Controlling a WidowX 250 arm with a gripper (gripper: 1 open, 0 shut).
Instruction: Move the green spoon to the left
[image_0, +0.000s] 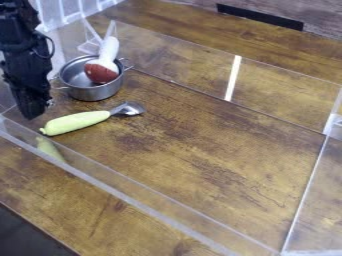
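The green spoon (83, 120) lies flat on the wooden table, its yellow-green handle pointing left and its small silver bowl (126, 110) to the right. My gripper (31, 106) hangs from the black arm at the far left, pointing straight down, just up and left of the handle's end. Its fingers are shut with nothing between them, and they stand apart from the spoon.
A small steel pot (91, 80) holding a red thing and a white utensil (107, 52) stands just behind the spoon, right of the arm. A clear plastic wall (160, 215) fences the table (214, 140) along the front and sides.
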